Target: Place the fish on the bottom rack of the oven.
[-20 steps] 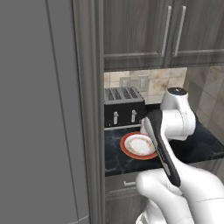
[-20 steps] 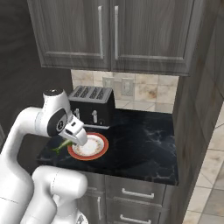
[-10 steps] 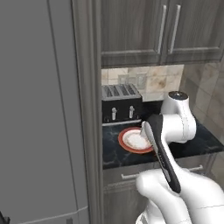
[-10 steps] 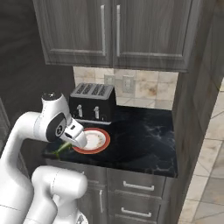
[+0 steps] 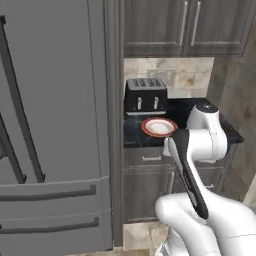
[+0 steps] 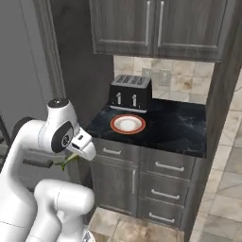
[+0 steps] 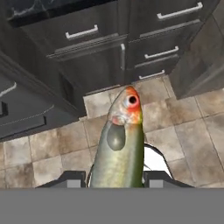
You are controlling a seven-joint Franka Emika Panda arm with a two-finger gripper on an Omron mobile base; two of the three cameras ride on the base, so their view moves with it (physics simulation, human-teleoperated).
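Fridge (image 5: 55, 125) doors fill the left base view beside dark drawers (image 7: 109, 48). Held clamped in the gripper (image 7: 114, 181), off the counter, the fish (image 7: 119, 148) points head-first away from the fingers along their line: greenish-yellow body, reddish head, black eye, above tiled floor (image 7: 183, 131).

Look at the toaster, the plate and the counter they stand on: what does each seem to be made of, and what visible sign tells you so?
Toaster: probably metal or plastic; glossy black body with a silvery slotted top.
Plate: likely glazed ceramic; smooth white face with a red rim.
Counter: looks like polished stone, perhaps marble or granite; black with pale veins. As a rendering, this stays a guess.
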